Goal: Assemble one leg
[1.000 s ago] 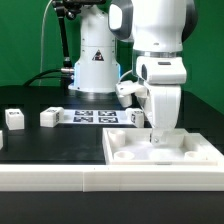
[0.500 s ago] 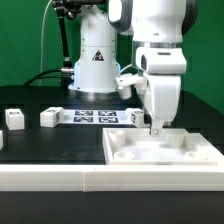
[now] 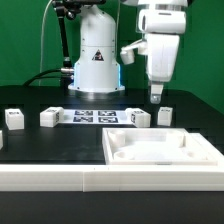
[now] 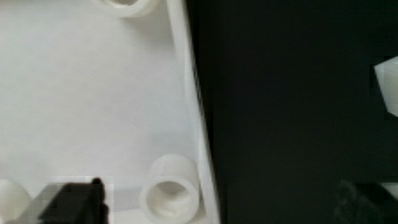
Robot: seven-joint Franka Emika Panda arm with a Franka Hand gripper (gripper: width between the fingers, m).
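Observation:
Several small white legs stand on the black table in the exterior view: one (image 3: 14, 118) at the far left, one (image 3: 48, 117) beside the marker board, and two (image 3: 139, 117) (image 3: 165, 115) behind the large white panel (image 3: 190, 152). My gripper (image 3: 157, 94) hangs open and empty above the panel's far edge, close to the rightmost leg. In the wrist view the gripper (image 4: 217, 205) has its jaws wide apart; one dark finger (image 4: 71, 202) lies over the panel (image 4: 89, 100), near a recessed corner hole (image 4: 173, 195). A white leg corner (image 4: 386, 85) shows at the edge.
The marker board (image 3: 95, 116) lies flat behind the panel, in front of the arm's white base (image 3: 95, 65). A white ledge (image 3: 60, 178) runs along the table's front edge.
My gripper has risen from the panel's surface to well above it, empty. The leg behind the panel's far right side has come into view.

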